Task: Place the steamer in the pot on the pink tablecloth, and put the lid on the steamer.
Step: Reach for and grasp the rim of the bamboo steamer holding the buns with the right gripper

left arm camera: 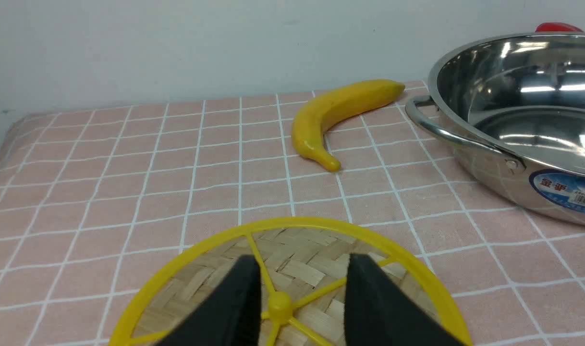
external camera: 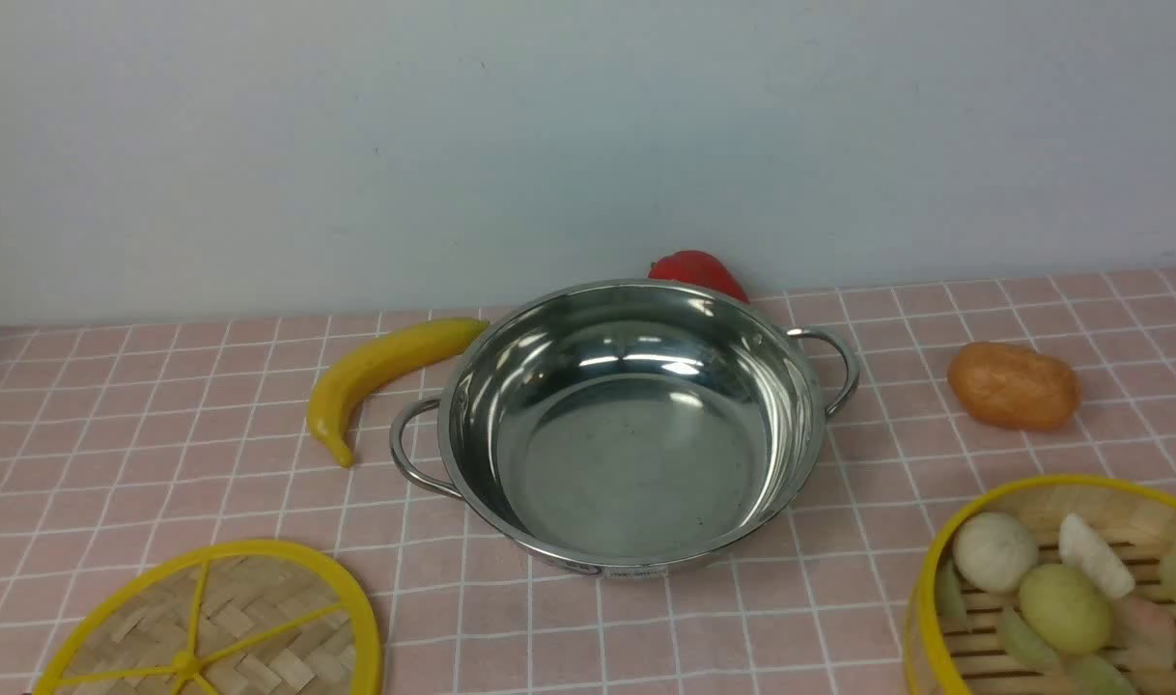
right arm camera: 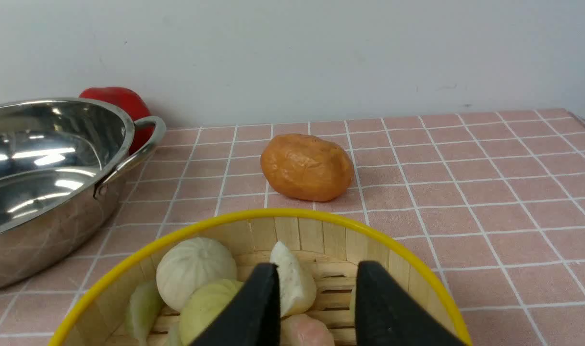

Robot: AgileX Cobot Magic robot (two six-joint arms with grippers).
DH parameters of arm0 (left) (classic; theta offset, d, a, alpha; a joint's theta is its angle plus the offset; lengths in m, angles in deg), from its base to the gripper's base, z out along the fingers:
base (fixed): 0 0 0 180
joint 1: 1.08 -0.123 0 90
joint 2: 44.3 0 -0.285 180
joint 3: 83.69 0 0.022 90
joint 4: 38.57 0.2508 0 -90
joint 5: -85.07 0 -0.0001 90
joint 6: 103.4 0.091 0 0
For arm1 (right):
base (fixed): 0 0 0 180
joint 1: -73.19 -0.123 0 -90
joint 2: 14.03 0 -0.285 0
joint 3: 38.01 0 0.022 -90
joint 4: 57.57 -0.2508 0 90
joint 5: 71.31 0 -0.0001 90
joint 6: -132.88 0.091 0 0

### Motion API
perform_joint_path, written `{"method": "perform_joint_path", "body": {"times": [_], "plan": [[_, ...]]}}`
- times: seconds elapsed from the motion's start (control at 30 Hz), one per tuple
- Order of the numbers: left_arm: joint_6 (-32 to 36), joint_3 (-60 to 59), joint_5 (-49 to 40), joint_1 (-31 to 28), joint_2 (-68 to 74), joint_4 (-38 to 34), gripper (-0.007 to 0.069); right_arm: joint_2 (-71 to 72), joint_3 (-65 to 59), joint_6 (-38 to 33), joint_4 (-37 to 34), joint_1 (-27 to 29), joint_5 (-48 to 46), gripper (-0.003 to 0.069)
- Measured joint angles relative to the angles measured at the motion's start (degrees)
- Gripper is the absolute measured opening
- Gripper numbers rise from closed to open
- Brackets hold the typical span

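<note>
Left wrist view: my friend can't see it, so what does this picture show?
The left end effector hangs open short of the woven, yellow-rimmed lid, its two black fingers seen either side of the centre knob. Beyond lie a yellow banana and the empty shiny pot, all on the pink tablecloth.

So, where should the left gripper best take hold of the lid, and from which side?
Probably the centre knob, from straight above. The lid lies flat on the pink tablecloth, so its thin rim gives little to pinch, while the knob stands up where the yellow spokes meet. The left gripper hangs short of the lid, jaws open.
</note>
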Motion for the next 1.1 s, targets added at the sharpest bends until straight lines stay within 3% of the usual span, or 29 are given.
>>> {"method": "perform_joint_path", "body": {"times": [0.8, 0.97, 1.1], "plan": [[0.0, 0.0, 0.0, 0.0, 0.0, 0.0, 0.0243, 0.0, 0.0, -0.1, 0.0, 0.0, 0.0, 0.0243], [0.0, 0.0, 0.0, 0.0, 0.0, 0.0, 0.0243, 0.0, 0.2, 0.8, -3.7, 0.0, 2.5, 0.0243], [0.0, 0.0, 0.0, 0.0, 0.0, 0.0, 0.0243, 0.1, 7.3, 0.9, -6.0, 0.0, 0.1, 0.0243]]}}
